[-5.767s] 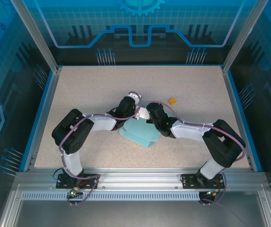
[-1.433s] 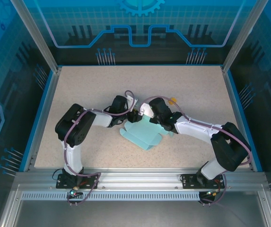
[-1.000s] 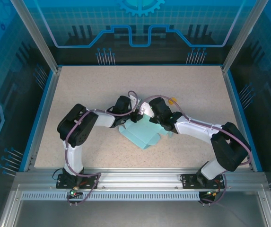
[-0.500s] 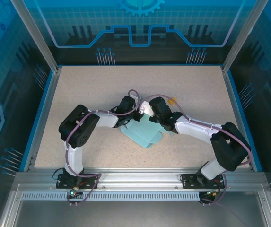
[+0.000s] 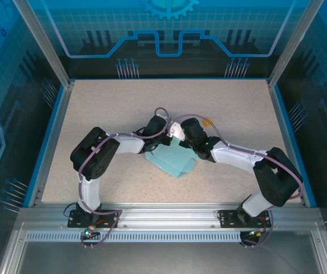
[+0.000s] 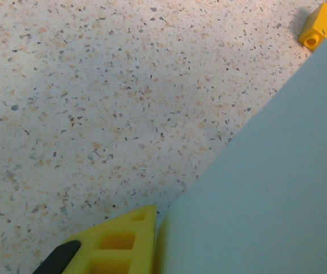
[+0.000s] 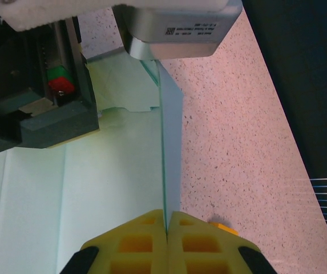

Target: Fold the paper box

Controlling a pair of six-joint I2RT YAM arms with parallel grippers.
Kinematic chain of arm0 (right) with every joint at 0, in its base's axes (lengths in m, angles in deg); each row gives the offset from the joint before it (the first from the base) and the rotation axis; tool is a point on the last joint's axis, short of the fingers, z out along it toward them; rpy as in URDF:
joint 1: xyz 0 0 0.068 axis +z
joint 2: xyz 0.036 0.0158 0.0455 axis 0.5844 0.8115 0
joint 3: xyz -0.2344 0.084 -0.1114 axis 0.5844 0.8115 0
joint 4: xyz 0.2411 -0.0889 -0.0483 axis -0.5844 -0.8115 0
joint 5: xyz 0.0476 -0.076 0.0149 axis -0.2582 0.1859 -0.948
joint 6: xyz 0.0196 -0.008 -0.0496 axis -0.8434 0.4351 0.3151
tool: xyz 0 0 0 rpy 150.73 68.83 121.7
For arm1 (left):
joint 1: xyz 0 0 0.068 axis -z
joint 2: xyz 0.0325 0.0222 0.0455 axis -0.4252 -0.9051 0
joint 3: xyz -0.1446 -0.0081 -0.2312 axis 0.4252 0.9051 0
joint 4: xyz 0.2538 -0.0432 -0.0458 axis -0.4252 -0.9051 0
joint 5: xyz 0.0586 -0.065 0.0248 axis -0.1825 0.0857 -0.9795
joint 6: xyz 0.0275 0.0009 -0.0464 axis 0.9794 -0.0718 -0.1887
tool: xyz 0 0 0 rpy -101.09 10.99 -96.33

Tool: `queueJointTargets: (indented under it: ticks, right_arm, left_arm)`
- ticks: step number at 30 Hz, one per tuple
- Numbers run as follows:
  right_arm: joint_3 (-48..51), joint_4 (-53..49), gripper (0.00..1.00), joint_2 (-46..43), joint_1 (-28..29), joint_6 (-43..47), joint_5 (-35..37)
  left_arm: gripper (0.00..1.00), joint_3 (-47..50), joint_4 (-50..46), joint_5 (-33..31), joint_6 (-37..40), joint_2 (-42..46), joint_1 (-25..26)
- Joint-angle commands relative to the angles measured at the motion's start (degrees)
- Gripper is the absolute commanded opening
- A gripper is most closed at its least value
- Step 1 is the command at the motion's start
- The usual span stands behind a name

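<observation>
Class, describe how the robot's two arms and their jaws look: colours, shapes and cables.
The left arm and right arm match: white shells between bulky black joints, with thin purple cables looping along them. The jaws are yellow plastic with square cut-outs and black pieces on their outer sides.
</observation>
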Motion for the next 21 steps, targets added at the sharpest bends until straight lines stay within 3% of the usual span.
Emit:
queueJointTargets:
  ticks: [1, 10, 12, 21]
  right_arm:
    - [2.1, -7.6, 0.0, -3.2, 2.7, -1.3, -4.9]
    - [0.7, -7.6, 0.0, -2.2, 1.5, -1.6, -1.5]
    - [0.4, -7.7, 0.0, -2.2, 1.3, -1.6, -1.3]
    - [0.2, -8.2, 0.0, -2.0, 1.1, -1.5, -1.8]
  left_arm:
    - [0.14, 0.6, -1.7, -18.5, -8.9, -2.2, -5.5]
    - [0.24, 4.7, 10.2, -1.1, 0.3, 0.0, -5.5]
    - [0.32, 5.7, 11.5, 0.6, 1.7, 0.7, -5.5]
    - [0.48, 6.6, 13.2, 5.4, 7.1, 2.8, -5.7]
